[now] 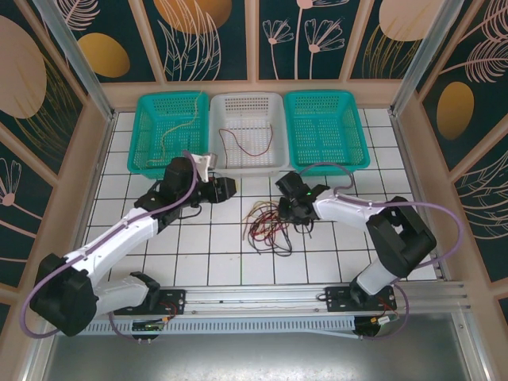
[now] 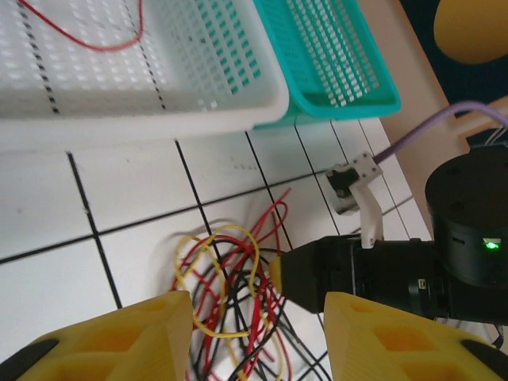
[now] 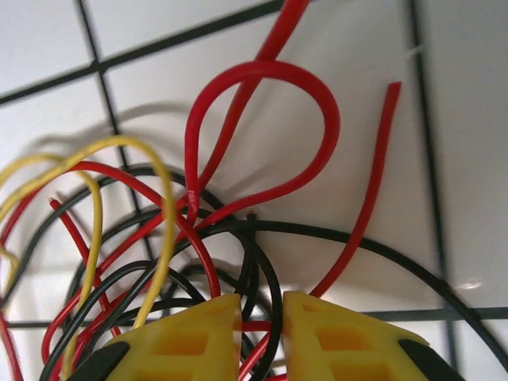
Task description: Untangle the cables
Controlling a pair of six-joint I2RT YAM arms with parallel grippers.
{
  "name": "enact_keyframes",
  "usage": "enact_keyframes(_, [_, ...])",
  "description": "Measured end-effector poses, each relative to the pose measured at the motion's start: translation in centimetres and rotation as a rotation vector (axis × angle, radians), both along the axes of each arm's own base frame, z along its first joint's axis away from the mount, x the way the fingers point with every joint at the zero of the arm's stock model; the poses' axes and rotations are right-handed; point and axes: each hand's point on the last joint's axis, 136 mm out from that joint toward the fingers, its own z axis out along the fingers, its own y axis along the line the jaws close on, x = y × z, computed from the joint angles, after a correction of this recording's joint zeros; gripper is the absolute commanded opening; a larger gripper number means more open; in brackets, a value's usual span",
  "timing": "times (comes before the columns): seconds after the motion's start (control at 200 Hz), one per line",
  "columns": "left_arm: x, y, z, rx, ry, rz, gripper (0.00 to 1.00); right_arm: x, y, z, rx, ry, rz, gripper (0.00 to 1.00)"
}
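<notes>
Right gripper (image 3: 262, 333) has its yellow fingers (image 3: 190, 337) drawn to a narrow slit, with a black and a red strand of the cables (image 3: 238, 222) running into that slit. Just ahead of the fingertips the strands cross in a knot: black curves, yellow loops off to one side, and a red teardrop loop beyond them, all lying on the white tiled table (image 3: 48, 48).

Left gripper (image 2: 255, 317) stands wide, with nothing between its fingers (image 2: 119, 341). The tangle lies just beyond its fingertips, and the black body of the right gripper sits at the tangle's far edge. Farther out are a white basket (image 2: 182, 87) with a lone red cable (image 2: 87, 41) in it, and beside it a teal basket (image 2: 349, 87).

From above, the pile lies between the two grippers, close against the right one (image 1: 287, 210), while the left one (image 1: 225, 187) hovers near the baskets.
</notes>
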Motion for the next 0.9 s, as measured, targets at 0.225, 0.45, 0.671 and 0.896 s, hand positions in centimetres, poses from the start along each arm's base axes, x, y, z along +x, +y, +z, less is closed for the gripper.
enact_keyframes(0.225, [-2.4,-4.0,-3.8,0.046,0.083,-0.112,0.43,-0.1,2.5,1.9,0.03,-0.044,0.051,0.26])
enact_keyframes(0.45, [-2.1,-3.9,-5.4,0.084,0.113,-0.082,0.46,2.1,0.1,2.7,0.008,-0.081,0.013,0.34])
enact_keyframes(0.671, [-2.0,-3.8,-5.6,0.087,0.12,-0.069,0.48,2.1,-0.2,0.2,-0.063,-0.043,0.078,0.37])
enact_keyframes(0.896, [-2.3,-3.6,-7.4,0.124,0.17,-0.071,0.49,3.9,0.7,0.7,-0.057,-0.076,0.109,0.35])
